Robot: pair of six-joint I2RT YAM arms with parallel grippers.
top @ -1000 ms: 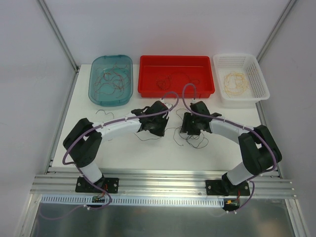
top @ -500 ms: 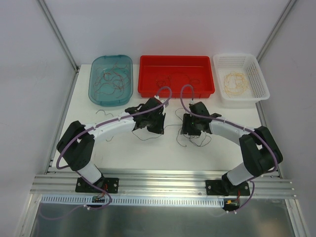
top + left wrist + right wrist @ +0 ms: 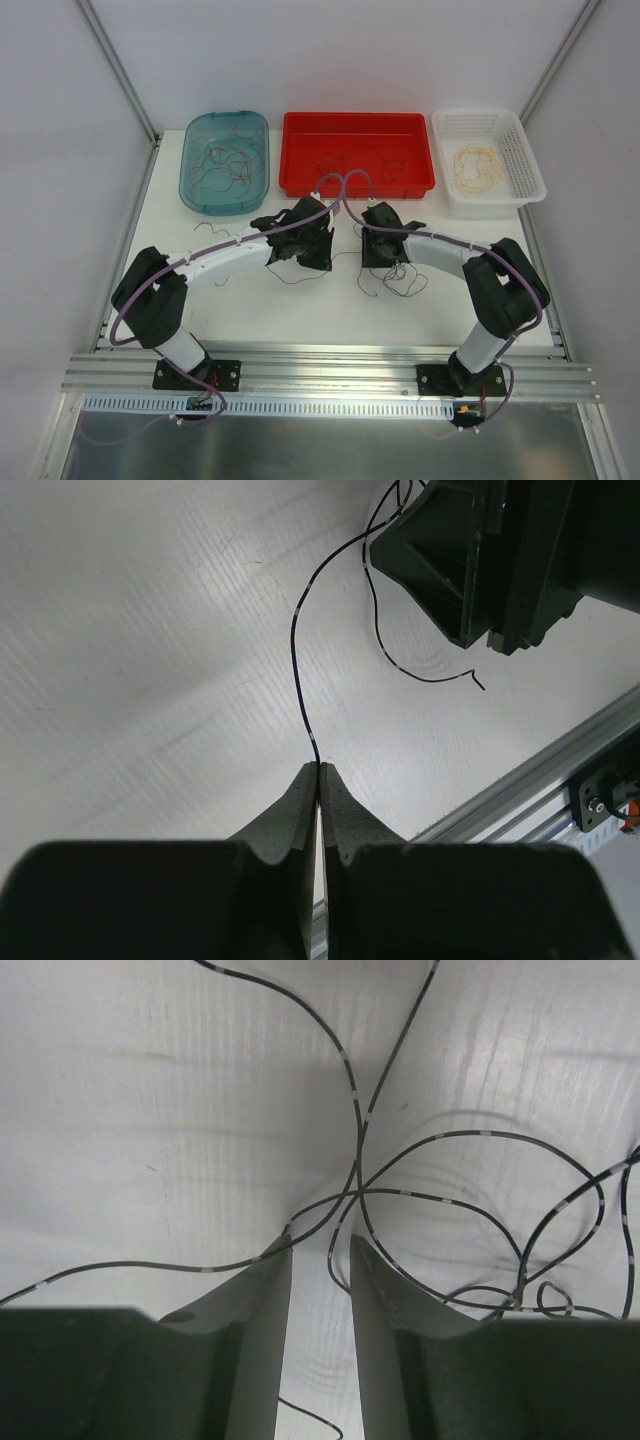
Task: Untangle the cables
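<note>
A tangle of thin dark cables (image 3: 395, 280) lies on the white table in front of the red bin. My left gripper (image 3: 320, 768) is shut on one dark cable (image 3: 297, 650), which runs from its tips toward the right gripper's body (image 3: 500, 560). From above, the left gripper (image 3: 318, 252) sits just left of the tangle. My right gripper (image 3: 320, 1245) is open, low over crossing strands (image 3: 360, 1190). One strand loops into the gap between its fingers and another lies against the left fingertip (image 3: 280, 1255). From above, the right gripper (image 3: 378, 262) is at the tangle's left edge.
At the back stand a teal bin (image 3: 228, 114) holding reddish and brown cables, a red bin (image 3: 358, 117) with dark cables, and a white basket (image 3: 480, 113) with yellow cables. A single dark strand (image 3: 210, 228) lies near the teal bin. An aluminium rail (image 3: 330, 365) runs along the near edge.
The right gripper has shifted left toward the table's middle and its jaws have narrowed. The left gripper rose slightly, still pinching the cable.
</note>
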